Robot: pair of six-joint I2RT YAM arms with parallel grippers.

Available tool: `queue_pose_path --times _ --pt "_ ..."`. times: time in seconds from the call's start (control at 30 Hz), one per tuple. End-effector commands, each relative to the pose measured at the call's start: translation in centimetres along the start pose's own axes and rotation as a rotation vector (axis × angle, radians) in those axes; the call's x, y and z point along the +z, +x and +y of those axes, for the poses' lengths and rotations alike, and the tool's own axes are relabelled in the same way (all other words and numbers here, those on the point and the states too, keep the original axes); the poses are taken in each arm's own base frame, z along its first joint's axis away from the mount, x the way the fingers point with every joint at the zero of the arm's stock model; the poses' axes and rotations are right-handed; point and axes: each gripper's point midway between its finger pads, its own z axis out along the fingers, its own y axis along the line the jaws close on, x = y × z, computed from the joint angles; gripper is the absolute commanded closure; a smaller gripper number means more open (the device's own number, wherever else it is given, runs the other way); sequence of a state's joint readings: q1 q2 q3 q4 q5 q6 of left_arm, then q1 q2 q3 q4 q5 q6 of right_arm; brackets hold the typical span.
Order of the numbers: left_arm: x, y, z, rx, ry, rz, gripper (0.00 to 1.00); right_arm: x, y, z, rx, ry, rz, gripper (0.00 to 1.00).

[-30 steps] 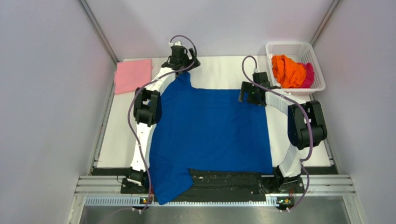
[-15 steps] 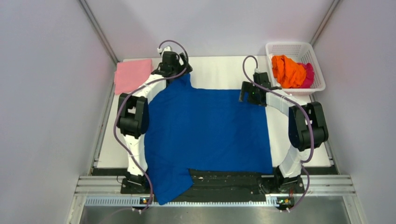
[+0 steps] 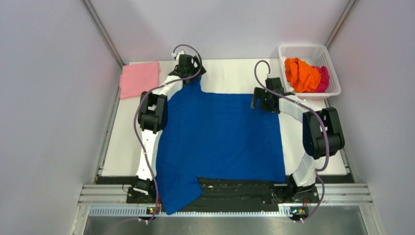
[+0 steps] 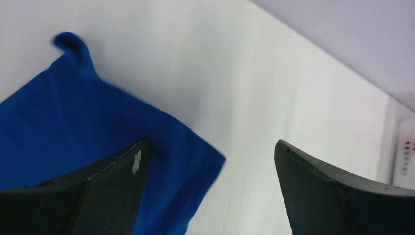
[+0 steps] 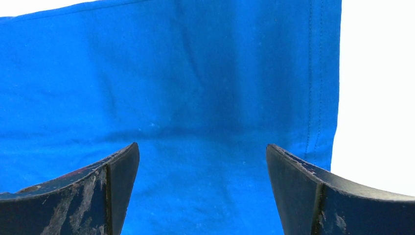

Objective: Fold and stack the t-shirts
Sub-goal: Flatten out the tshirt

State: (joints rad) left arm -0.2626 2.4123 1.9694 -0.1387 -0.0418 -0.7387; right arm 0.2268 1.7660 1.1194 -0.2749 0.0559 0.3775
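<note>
Now | blue tee [image 3: 220, 132] | left end effector [image 4: 210, 147] spread at sleeve | right end effector [image 5: 203, 152] spread over it

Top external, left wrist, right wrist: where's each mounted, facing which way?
Top external: above and behind the bases, looking down on the table, blue t-shirt, pink t-shirt and basket; left arm and right arm show whole.
Left wrist: on the left arm, facing the shirt's far sleeve and bare table; the open left hand frames it.
Right wrist: on the right arm, looking down at the shirt's stitched edge; the open right hand frames it.
Shared: all three see the blue t-shirt.
</note>
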Motion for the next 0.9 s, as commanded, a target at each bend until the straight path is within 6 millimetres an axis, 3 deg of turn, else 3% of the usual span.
queue_pose_path --times 0.0,0.17,0.27,0.43,0.47,0.53,0.67,0.87 --pt "0.5 -3.7 -4.5 -0.053 0.140 -0.094 0.01 -1.1 -1.6 0.3 -0.004 -0.010 -0.059 0.01" --pt "1.3 -4.9 -6.1 -0.045 0.175 -0.132 0.01 -1.2 -2.3 0.0 0.001 0.004 -0.072 0.01" --pt "0.5 -5.2 -6.3 -0.014 0.158 -0.114 0.01 -1.3 -2.8 -0.1 0.010 0.004 -0.083 0.01" --pt "-4.4 -7.2 -6.2 0.091 0.097 -0.129 0.01 -1.3 -3.5 0.4 0.017 -0.015 -0.094 0.01" --pt "-6.5 -8.0 -6.5 0.106 0.089 -0.141 0.01 -1.3 -3.6 0.5 0.019 -0.018 -0.096 0.01" --pt "-9.4 -7.7 -5.6 0.132 0.057 -0.123 0.01 -1.3 -3.6 0.6 0.022 -0.021 -0.097 0.01" --pt "-14.1 -4.1 -2.4 0.164 0.007 -0.023 0.01 -1.4 -3.1 0.4 0.029 -0.015 -0.089 0.01" --pt "-17.5 3.0 4.7 0.204 -0.167 0.184 0.01 -1.2 -0.9 0.0 0.047 -0.025 -0.049 0.01"
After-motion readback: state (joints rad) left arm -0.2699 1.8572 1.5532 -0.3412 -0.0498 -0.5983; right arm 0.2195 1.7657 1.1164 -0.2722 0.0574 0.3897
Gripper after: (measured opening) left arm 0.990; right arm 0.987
